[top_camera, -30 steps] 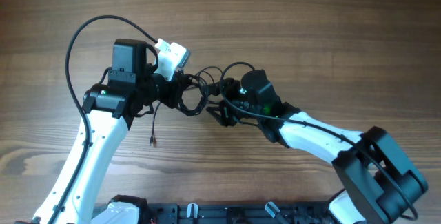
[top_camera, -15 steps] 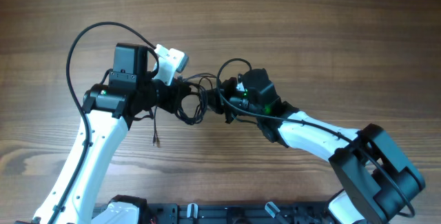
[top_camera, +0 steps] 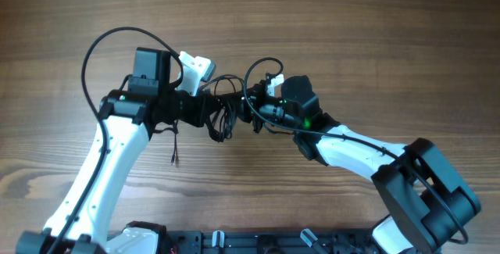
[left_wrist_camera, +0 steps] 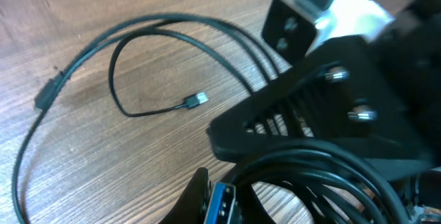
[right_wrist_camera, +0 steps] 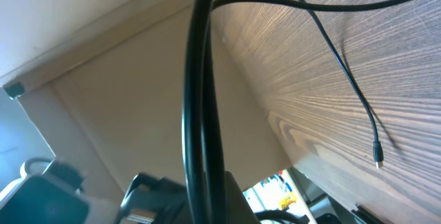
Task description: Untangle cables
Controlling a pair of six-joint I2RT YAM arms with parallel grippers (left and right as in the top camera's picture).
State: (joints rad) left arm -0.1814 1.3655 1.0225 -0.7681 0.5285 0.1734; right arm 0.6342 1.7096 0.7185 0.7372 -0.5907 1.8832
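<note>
The left claw (top_camera: pixel 200 109) is pressed shut on the cables (top_camera: pixel 222 116), a small knot of thin black wire held near the middle of the worktop (top_camera: pixel 367 27), well away from every edge. One loose strand (top_camera: pixel 174 141) trails toward the near edge and ends in a tiny plug (top_camera: pixel 173 161). The right claw (top_camera: pixel 256 115) meets the knot's other side and appears to pinch a wire running between its fingers. The wires look light, limp and quick to snag. The best hold is probably a free strand beside the knot, not a plug.
</note>
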